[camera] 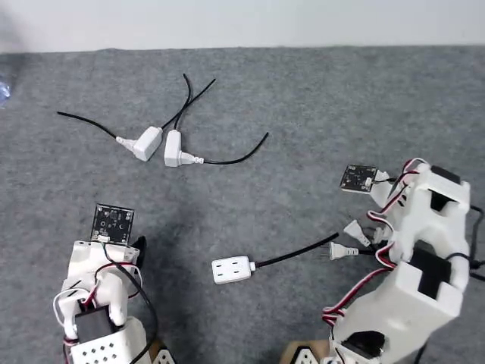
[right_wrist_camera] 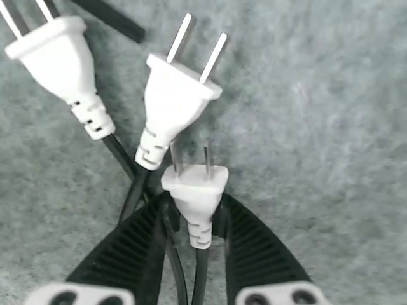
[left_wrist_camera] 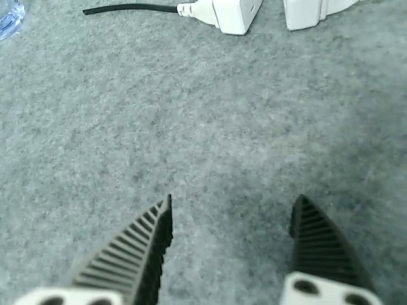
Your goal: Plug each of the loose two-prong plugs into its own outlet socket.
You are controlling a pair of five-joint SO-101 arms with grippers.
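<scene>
The right gripper [right_wrist_camera: 194, 213] clamps its fingers on a small white two-prong plug [right_wrist_camera: 193, 185] (we see two more white plugs [right_wrist_camera: 177, 101] just beside it). The left gripper [left_wrist_camera: 232, 213] holds its fingers wide over the grey felt tabletop [left_wrist_camera: 191, 127], near two white outlet sockets [left_wrist_camera: 236, 14].

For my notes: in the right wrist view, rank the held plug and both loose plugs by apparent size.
1. The middle loose plug and outer loose plug: alike, so tied.
2. The held plug, smallest, its sides covered by the claw.
</scene>
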